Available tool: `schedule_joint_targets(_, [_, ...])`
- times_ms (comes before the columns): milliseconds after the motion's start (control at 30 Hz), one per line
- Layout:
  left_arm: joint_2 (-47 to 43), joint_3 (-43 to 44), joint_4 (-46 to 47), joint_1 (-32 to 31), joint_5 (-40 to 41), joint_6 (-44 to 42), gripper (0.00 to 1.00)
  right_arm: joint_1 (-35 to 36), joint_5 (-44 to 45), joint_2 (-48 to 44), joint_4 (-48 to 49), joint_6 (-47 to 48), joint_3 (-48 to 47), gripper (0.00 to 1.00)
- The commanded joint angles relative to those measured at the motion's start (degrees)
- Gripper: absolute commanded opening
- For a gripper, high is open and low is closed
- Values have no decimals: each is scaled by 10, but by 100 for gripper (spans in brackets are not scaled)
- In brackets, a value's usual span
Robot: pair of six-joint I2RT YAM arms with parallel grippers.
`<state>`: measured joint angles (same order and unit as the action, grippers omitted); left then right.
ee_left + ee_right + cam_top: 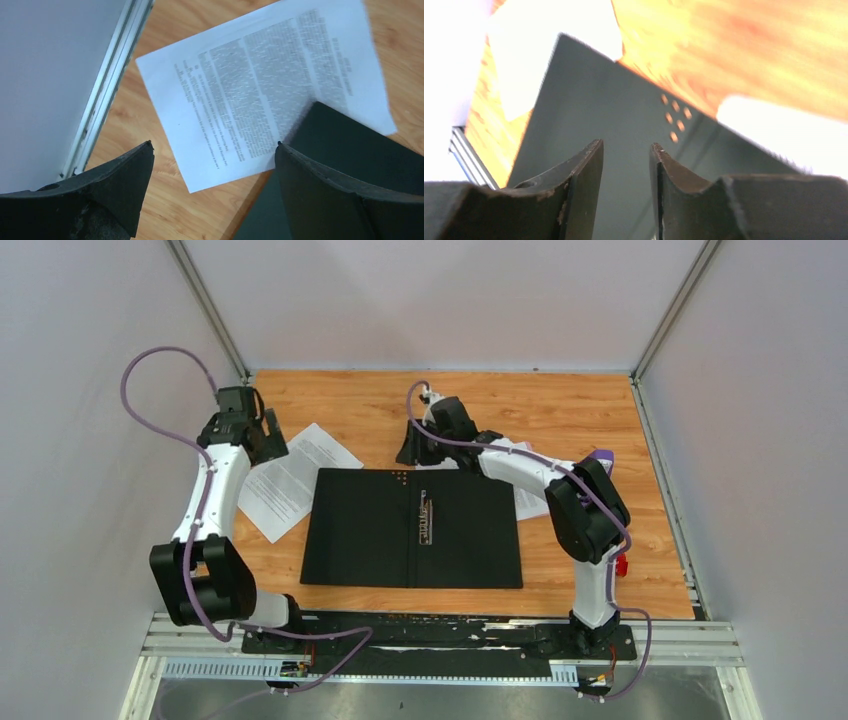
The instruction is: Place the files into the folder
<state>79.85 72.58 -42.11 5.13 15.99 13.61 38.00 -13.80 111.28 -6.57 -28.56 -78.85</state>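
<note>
The folder lies open at the table's middle, black inside up, with small punched holes near its far edge. White printed files lie left of it, partly under its left edge; they also show in the left wrist view beside the folder's corner. Another white sheet shows at the folder's right, under my right arm. My left gripper is open and empty above the left files. My right gripper hovers over the folder's far edge, jaws slightly apart, nothing between them.
White walls with aluminium posts close the table on three sides; a rail runs close to the left files. A small purple thing and a red thing sit at the right edge behind my right arm.
</note>
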Motion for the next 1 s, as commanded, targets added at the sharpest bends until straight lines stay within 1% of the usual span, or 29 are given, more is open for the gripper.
schedule_joint_targets(0, [16,-56,57,84,-33,74,94,1,-43,57,34,15,-117,44])
schedule_joint_targets(100, [34,-83,87,118,-68,96,90,2,-50,126,7,24,-208,51])
schedule_joint_targets(167, [49,-99,113,121,-84,96,89,2,-48,168,-18,17,-258,52])
schedule_joint_targets(267, [87,-99,123,121,-92,87,85,5,-40,209,-14,-5,-296,55])
schedule_joint_targets(300, [100,-98,125,121,-93,86,84,6,-35,220,-13,-12,-307,55])
schedule_joint_targets(400, [133,-95,135,122,-111,86,74,13,-22,252,-15,-32,-334,56])
schedule_joint_targets(467, [152,-94,139,122,-131,92,70,19,-15,270,-20,-45,-347,56])
schedule_joint_targets(633, [172,-107,155,123,-150,104,67,36,13,297,-24,-73,-363,55])
schedule_joint_targets(767, [188,-114,165,123,-156,105,65,58,55,316,-64,-80,-393,55])
schedule_joint_targets(867, [203,-119,174,124,-180,114,63,72,88,333,-94,-92,-417,55])
schedule_joint_targets(967, [214,-124,187,123,-206,123,61,80,96,349,-108,-110,-431,55])
